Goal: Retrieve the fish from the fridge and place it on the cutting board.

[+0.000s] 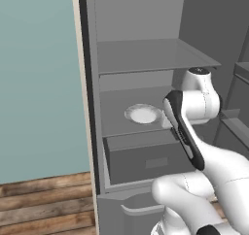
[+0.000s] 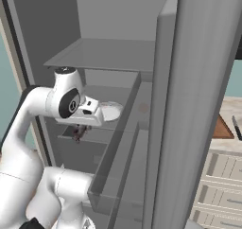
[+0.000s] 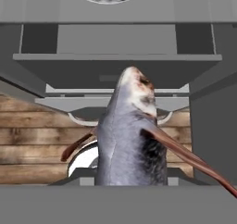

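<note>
One small grey-brown fish [image 3: 132,140] hangs pinched in our tool [image 2: 80,131] before the tall grey fridge's [image 1: 141,59] drawer.

Fish [image 3: 132,140] hangs from my gripper [image 2: 79,130], pinched between the fingers, grey body with reddish fins, head pointing down away from my hand. It's in the air just in front of the fridge [image 1: 146,59], over the grey drawer. Fridge door stands wide open, grey shelves showing. Cutting board [image 2: 222,127], brown wood, lies flat on the counter beyond the door; just a corner shows.
</note>
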